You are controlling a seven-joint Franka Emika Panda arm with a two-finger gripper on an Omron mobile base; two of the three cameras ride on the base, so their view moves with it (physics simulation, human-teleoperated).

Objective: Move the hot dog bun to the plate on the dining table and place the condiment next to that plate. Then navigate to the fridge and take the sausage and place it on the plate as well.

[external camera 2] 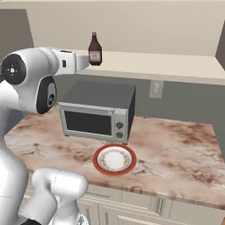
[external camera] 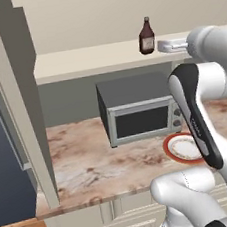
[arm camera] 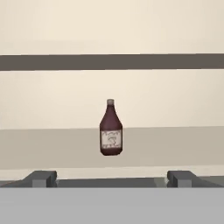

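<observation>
The condiment (arm camera: pixel 110 129), a small dark brown bottle with a narrow neck and a pale label, stands upright on a cream shelf (external camera: pixel 89 60) above the counter. It also appears as the condiment (external camera: pixel 146 37) in the left base view and the condiment (external camera 2: pixel 94 49) in the right base view. My gripper (arm camera: pixel 112 178) is level with the shelf and faces the bottle straight on from a short way off. Its jaws stand wide open with nothing between them, and the fingertips (arm camera: pixel 43 177) stop short of the bottle. The gripper (external camera 2: pixel 84 62) reaches over the oven.
A grey toaster oven (external camera: pixel 138 110) sits on the marbled counter (external camera: pixel 86 164) under the shelf. In front of it lies a red-rimmed white plate (external camera 2: pixel 114 159). A tall cream cabinet side (external camera: pixel 26 106) and a dark grey panel (external camera: pixel 6 164) stand at the left.
</observation>
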